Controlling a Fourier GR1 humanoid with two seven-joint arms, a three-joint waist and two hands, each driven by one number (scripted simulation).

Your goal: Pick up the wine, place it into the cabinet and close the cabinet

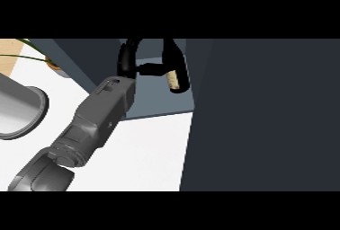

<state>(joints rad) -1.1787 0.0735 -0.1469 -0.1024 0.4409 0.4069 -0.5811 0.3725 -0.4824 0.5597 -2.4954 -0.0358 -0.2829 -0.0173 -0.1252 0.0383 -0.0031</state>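
Note:
The wine bottle (175,80), dark with a tan label, stands inside the open cabinet (156,110) above its grey-blue shelf. My left hand (127,58) reaches into the cabinet at the end of a grey forearm that comes up from the lower left. Its fingers arch to the left of the bottle and its thumb (151,69) only reaches across to the bottle's side, so the hand is not yet shut on the bottle. The cabinet door (266,117) stands open as a large dark panel filling the right side. My right hand does not show.
A shiny metal pot (20,112) lies at the left on the white counter (146,152). A potted plant (54,65) stands at the back left beside the cabinet's side wall (73,58).

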